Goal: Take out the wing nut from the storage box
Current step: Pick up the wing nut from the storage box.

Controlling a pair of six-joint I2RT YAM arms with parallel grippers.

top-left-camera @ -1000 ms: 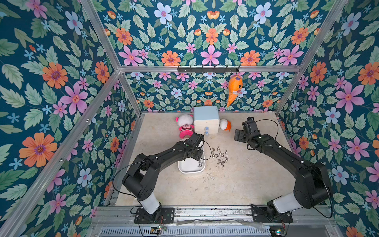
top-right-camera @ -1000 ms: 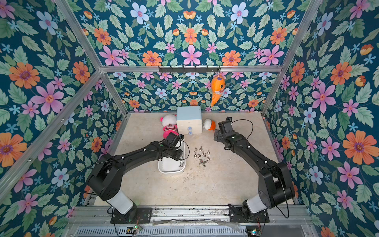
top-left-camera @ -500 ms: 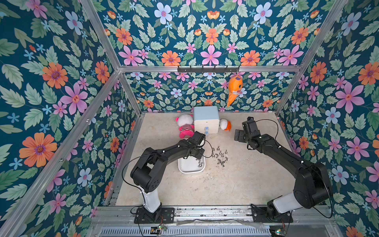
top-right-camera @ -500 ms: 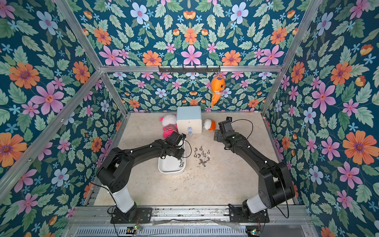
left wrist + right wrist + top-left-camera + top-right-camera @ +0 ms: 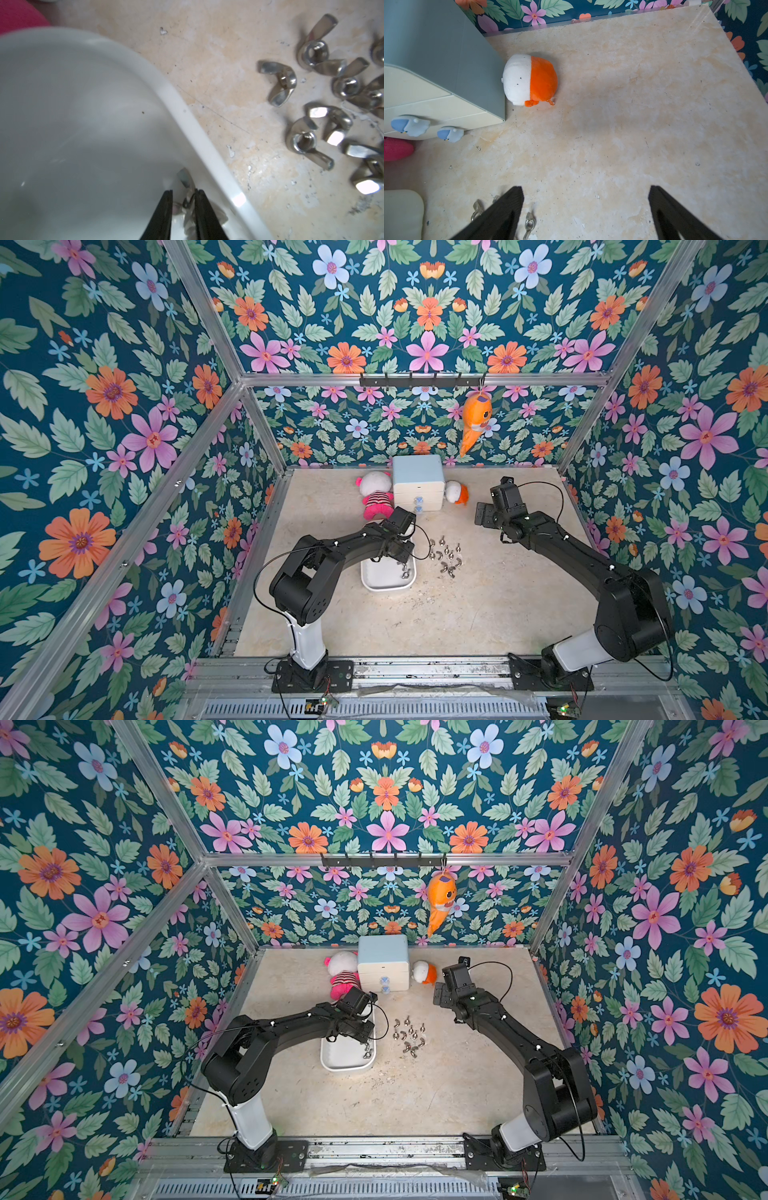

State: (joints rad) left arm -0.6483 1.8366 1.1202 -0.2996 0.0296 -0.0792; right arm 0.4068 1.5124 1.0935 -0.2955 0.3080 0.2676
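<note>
The white storage box (image 5: 386, 588) sat on the beige tabletop (image 5: 457, 614). In both top views its far half was covered by the left arm (image 5: 353, 545). Inside the box, against the wall nearest the loose nuts, the left hand (image 5: 182, 192) was closed narrowly on a wing nut (image 5: 184, 179). Only one silver wing showed clearly past the black fingers (image 5: 164, 209); the rest was blurred and cut off at the picture's edge. It could not be told whether the nut was lifted off the box floor. A cluster of loose wing nuts (image 5: 446, 558) lay on the tabletop just beside the storage box, some running out of the left wrist view. The right hand (image 5: 585, 188) hung wide open and empty over bare tabletop, well apart from the storage box. Only its fingertips showed in its wrist view.
</note>
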